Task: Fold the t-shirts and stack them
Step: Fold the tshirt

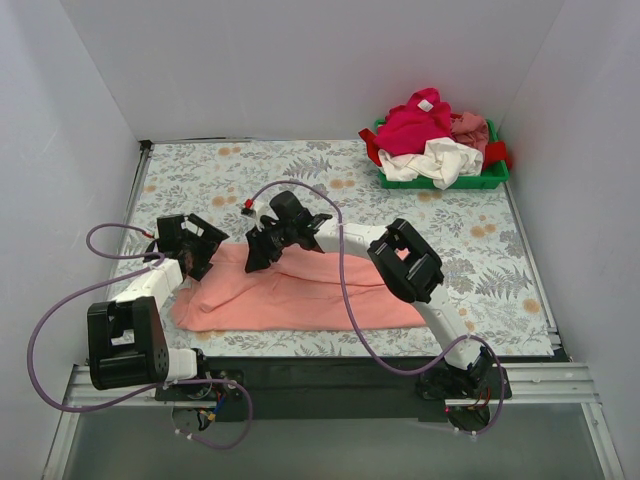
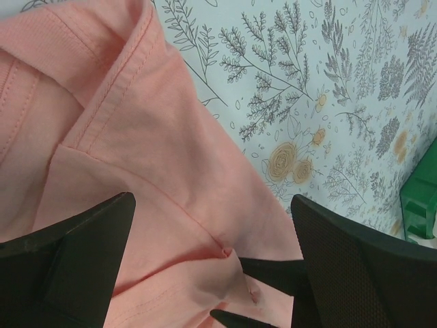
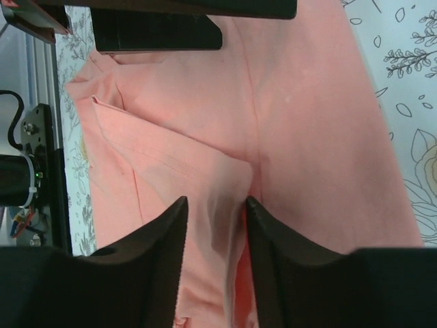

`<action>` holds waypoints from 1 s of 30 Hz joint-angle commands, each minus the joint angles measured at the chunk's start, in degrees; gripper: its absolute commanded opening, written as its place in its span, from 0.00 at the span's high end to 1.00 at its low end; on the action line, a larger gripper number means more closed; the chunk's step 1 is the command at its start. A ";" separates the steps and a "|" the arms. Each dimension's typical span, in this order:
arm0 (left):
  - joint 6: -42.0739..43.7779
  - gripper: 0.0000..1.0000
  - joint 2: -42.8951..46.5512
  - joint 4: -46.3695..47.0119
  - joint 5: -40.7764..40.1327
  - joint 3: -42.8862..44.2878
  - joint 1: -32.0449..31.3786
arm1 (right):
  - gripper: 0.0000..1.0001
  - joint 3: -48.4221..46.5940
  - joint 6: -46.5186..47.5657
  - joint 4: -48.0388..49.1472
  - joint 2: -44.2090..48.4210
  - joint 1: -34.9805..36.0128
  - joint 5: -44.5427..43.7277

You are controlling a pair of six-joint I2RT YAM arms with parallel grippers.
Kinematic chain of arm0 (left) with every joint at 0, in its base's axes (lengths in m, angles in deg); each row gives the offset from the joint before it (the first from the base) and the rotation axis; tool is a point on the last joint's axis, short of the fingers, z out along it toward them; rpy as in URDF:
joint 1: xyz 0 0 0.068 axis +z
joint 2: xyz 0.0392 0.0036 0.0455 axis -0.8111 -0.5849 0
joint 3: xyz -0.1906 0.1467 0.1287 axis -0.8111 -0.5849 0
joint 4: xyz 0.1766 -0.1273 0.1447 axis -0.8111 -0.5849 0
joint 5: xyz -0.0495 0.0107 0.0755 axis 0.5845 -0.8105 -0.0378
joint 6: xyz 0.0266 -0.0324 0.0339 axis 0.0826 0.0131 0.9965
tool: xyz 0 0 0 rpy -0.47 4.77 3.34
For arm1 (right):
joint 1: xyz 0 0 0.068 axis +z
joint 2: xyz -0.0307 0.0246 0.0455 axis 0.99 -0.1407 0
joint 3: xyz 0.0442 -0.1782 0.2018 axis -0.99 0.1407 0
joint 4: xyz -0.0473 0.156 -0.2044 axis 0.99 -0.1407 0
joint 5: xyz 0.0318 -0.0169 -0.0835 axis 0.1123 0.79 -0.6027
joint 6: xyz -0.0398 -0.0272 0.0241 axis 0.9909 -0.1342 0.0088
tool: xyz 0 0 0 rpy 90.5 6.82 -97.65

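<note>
The salmon-pink t-shirt (image 1: 310, 295) lies spread on the floral table near the front edge. My right gripper (image 1: 256, 256) is at its upper left part, closing on a raised fold of the shirt (image 3: 307, 123), with cloth between the fingers (image 3: 215, 225). My left gripper (image 1: 198, 256) is at the shirt's left end, open wide over the cloth (image 2: 136, 137) and holding nothing (image 2: 212, 273). The right gripper's fingertips (image 2: 269, 272) show between the left fingers, closing on the cloth.
A green plastic tray (image 1: 440, 183) at the back right holds a heap of magenta (image 1: 415, 120), white (image 1: 435, 160), red (image 1: 372, 148) and dusty pink (image 1: 470, 125) shirts. Its corner shows in the left wrist view (image 2: 416, 205). White walls enclose the table.
</note>
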 commanded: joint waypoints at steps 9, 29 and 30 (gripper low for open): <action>1.19 0.02 2.07 -1.02 -2.89 -0.68 0.57 | 0.99 0.21 0.01 -0.06 3.01 1.03 1.94; 1.54 0.02 2.33 -2.17 -5.62 -0.50 1.01 | 0.87 19.98 8.97 0.11 16.46 3.67 4.40; 1.54 0.02 2.33 -2.25 -5.62 -0.59 1.01 | 0.86 20.86 9.58 0.11 16.99 3.76 4.49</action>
